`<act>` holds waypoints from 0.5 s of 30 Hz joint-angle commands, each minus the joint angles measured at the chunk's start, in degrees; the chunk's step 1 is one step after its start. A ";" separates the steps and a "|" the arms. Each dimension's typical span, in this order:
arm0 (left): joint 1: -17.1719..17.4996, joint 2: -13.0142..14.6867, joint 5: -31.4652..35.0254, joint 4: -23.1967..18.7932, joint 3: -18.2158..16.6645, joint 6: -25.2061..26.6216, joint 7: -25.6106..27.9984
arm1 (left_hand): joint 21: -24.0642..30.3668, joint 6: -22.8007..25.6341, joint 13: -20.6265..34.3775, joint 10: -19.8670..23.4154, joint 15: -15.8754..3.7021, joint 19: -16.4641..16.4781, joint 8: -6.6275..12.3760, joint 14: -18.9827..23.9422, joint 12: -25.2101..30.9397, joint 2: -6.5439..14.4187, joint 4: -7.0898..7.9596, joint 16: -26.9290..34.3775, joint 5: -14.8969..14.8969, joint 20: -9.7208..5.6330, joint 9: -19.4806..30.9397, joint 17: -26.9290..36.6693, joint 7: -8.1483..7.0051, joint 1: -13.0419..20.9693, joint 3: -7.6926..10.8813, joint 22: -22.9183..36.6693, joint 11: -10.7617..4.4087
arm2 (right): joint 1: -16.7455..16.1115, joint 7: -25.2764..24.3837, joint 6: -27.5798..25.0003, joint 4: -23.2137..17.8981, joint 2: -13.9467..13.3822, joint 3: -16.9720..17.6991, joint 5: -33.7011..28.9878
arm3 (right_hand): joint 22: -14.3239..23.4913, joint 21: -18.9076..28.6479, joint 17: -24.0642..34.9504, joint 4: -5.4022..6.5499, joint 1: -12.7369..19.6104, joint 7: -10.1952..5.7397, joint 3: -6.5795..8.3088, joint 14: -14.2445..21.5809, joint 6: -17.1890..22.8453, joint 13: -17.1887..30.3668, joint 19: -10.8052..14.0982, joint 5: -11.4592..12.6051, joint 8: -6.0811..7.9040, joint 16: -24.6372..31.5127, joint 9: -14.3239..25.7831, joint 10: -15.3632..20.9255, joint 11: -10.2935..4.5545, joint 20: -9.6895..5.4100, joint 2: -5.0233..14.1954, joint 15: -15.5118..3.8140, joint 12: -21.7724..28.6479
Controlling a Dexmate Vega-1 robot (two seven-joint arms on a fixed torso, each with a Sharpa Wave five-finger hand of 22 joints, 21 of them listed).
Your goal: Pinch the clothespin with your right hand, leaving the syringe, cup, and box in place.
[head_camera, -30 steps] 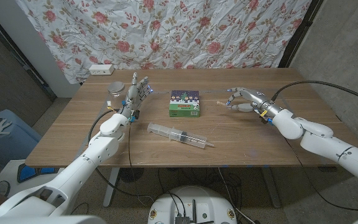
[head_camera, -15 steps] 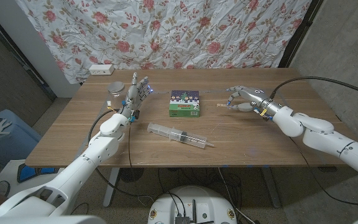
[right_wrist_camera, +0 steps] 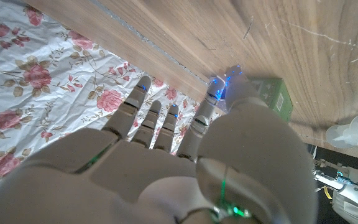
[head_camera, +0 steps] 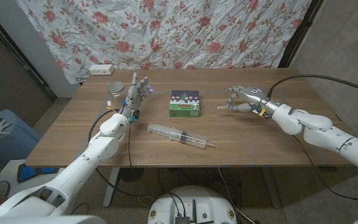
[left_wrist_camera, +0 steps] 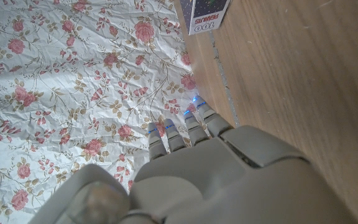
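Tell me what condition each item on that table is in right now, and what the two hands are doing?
clothespin: at the right hand's fingertips; whether it is pinched cannot be told.
right hand: over the table, fingers curled down toward the clothespin.
left hand: holds nothing, fingers apart.
syringe: lying on its side, untouched.
box: closed, untouched.
cup: beside the left hand, untouched.

Right hand [head_camera: 244, 98] pinches with fingers curled; left hand [head_camera: 137, 92] stands open.
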 commanded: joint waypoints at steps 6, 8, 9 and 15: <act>0.01 -0.02 0.02 0.03 0.01 -0.03 0.01 | 0.40 0.01 0.12 0.13 -0.59 0.33 0.36 0.28 0.34 0.60 0.32 0.29 0.25 -0.03 0.27 0.21 -0.50 0.04 -0.02 0.14 -0.41 | 1.47 0.05 -3.40 -1.03 0.10 -2.81 -7.32 | 0.23 -0.06 0.37 0.07 0.22 0.06 -0.33 0.34 0.86 0.32 -0.10 0.10 0.36 0.12 0.35 -0.02 -0.25 0.28 0.26 -0.40 0.07; 0.01 -0.01 0.01 0.02 0.01 -0.03 0.01 | 0.41 0.01 0.12 0.15 -0.63 0.35 0.36 0.29 0.35 0.60 0.32 0.29 0.25 -0.03 0.27 0.21 -0.50 0.04 -0.02 0.14 -0.44 | 1.46 0.54 -3.90 -1.35 0.03 -2.99 -7.59 | 0.23 -0.06 0.38 0.08 0.20 0.07 -0.35 0.33 0.89 0.32 -0.09 0.11 0.37 0.11 0.37 -0.02 -0.30 0.26 0.27 -0.44 0.06; 0.01 -0.01 0.01 0.01 0.01 -0.02 0.02 | 0.40 0.01 0.12 0.13 -0.63 0.34 0.36 0.29 0.34 0.60 0.32 0.29 0.25 -0.02 0.27 0.21 -0.50 0.04 -0.02 0.14 -0.46 | 1.58 0.67 -3.84 -1.27 0.03 -3.12 -7.63 | 0.23 -0.05 0.39 0.09 0.20 0.06 -0.35 0.31 0.91 0.32 -0.09 0.11 0.38 0.11 0.38 -0.11 -0.36 0.25 0.27 -0.49 0.02; 0.00 0.00 0.00 0.01 0.00 -0.01 0.01 | 0.41 0.01 0.12 0.16 -0.56 0.37 0.36 0.29 0.35 0.60 0.32 0.29 0.25 -0.06 0.27 0.21 -0.50 0.04 -0.02 0.14 -0.38 | 2.17 1.18 -4.24 -0.89 0.28 -3.94 -8.57 | 0.23 -0.07 0.41 0.10 0.17 0.05 -0.41 0.10 0.95 0.33 -0.15 0.13 0.40 0.02 0.41 -0.13 -0.31 0.26 0.25 -0.57 0.00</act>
